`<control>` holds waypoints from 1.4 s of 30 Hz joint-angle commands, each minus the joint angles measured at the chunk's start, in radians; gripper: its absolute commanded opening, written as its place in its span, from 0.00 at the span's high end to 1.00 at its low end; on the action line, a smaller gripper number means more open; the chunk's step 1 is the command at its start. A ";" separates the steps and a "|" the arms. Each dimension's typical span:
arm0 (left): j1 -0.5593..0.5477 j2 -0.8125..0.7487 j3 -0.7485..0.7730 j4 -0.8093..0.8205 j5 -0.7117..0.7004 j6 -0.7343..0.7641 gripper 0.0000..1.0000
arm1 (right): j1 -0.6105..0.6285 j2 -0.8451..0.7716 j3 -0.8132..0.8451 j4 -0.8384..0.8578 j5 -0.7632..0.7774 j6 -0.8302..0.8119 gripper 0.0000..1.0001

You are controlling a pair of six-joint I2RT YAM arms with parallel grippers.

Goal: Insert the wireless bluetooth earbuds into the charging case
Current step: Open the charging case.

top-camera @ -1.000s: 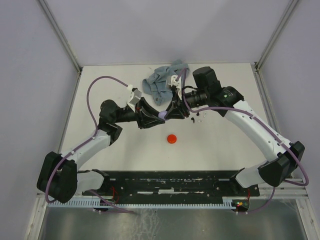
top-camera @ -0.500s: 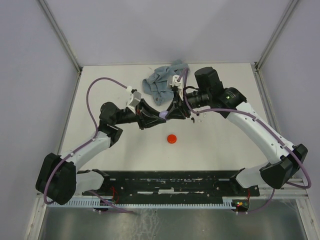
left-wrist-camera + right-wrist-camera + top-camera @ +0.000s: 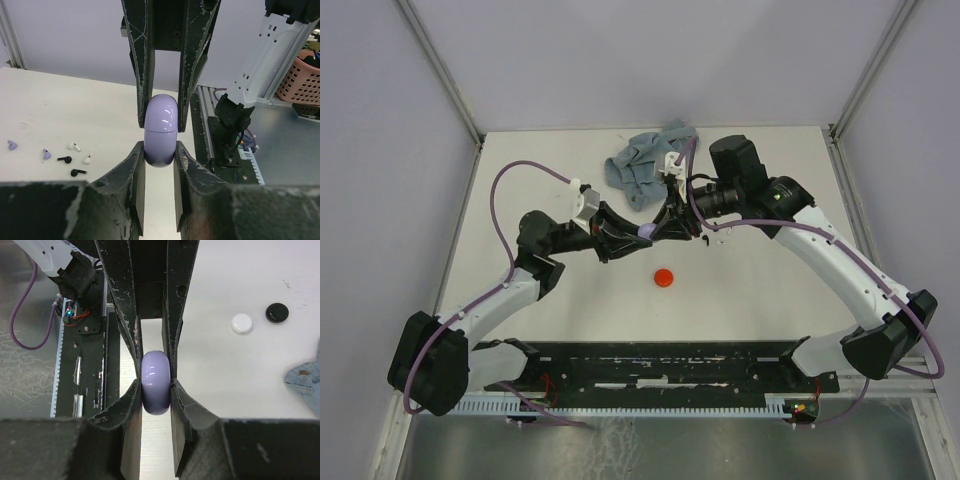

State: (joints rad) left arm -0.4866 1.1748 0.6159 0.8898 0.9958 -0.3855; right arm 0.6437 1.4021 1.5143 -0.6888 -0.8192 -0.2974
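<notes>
— how were the arms posed?
— both were reached inward over the table (image 3: 770,285) with the elbows bent outward. the left gripper (image 3: 159,150) and the right gripper (image 3: 155,386) were set nose to nose near the middle, just in front of the cloth (image 3: 642,165)

— and what was grasped?
— the charging case (image 3: 161,127) was clamped by both at once. in the left wrist view its lower half was pinched between the left gripper's fingers (image 3: 137,165) and its upper half between the right gripper's

— how was the case made?
— a glossy lilac pebble shape was seen, rounded all over and crossed by one thin seam, with the lid shut. the fingers were black, hard-edged and scuffed with pale scratches

— where were the earbuds (image 3: 64,159) found?
— they were scattered on the table, well apart from the case: tiny curved pieces, two lilac, two white and two black. none was touched by either gripper

— what else was noted?
— a red disc (image 3: 664,277) was laid flat between the grippers and the arm bases. a white disc (image 3: 242,323) and a black disc (image 3: 277,313) were seen side by side beyond the right gripper. the cloth was blue, soft and crumpled

— and the edges?
— the white table was bounded by pale walls (image 3: 380,150) at the sides and back, and by a black rail (image 3: 660,365) at the near edge. bare surface was seen outside each arm
</notes>
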 commanded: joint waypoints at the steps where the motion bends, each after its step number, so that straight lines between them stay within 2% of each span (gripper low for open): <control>1: -0.013 -0.018 0.001 0.031 0.006 0.035 0.76 | 0.006 -0.035 0.017 0.071 0.008 -0.008 0.98; 11: -0.024 -0.005 0.011 0.024 0.001 0.034 0.64 | 0.013 -0.030 0.012 0.076 0.022 -0.005 0.98; 20: -0.029 0.006 0.023 0.017 0.005 0.039 0.64 | 0.019 -0.020 0.017 0.078 0.040 -0.006 0.98; 24: -0.030 0.006 0.024 0.017 0.005 0.047 0.73 | 0.021 -0.017 0.020 0.075 0.052 -0.011 0.98; 27: -0.030 0.005 0.020 0.015 0.005 0.060 0.95 | 0.021 -0.015 0.023 0.072 0.058 -0.015 0.94; 28: -0.031 0.002 0.016 0.014 0.003 0.067 0.97 | 0.021 -0.015 0.026 0.072 0.062 -0.016 0.91; 33: -0.031 -0.024 -0.012 0.003 -0.008 0.124 0.97 | 0.022 -0.025 0.033 0.066 0.101 -0.034 0.73; 42: -0.031 -0.057 -0.049 -0.031 -0.002 0.210 0.97 | 0.021 -0.046 0.035 0.072 0.144 -0.045 0.63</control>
State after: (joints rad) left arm -0.5026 1.1450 0.5819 0.8673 0.9562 -0.2626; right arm 0.6743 1.3998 1.5143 -0.7006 -0.7418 -0.3264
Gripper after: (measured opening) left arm 0.316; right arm 0.361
